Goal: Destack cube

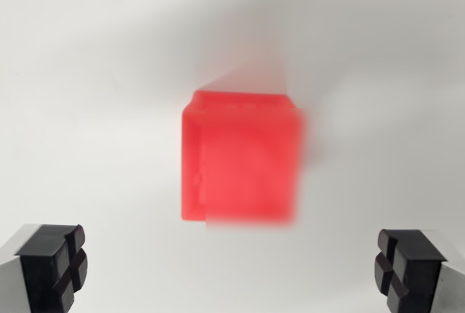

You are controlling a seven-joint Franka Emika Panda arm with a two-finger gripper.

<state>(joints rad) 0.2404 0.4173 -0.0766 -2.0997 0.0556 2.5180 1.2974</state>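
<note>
- The gripper (232,266) is released, jaws wide apart at 6 o'clock, holding nothing.
- The red cube (241,159) sits blurred at centre on the white desk (87,95).
- It looks rigid, light and smooth; I would take its two opposite flat sides.

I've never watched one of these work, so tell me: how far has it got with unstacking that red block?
Nothing looks done yet. The red cube sits blurred in the wrist view, untouched. In hand: the gripper is wide open, its fingertips apart on either side, nearer the camera. Left: closing on the cube, lifting it off. What lies beneath is hidden.
</note>
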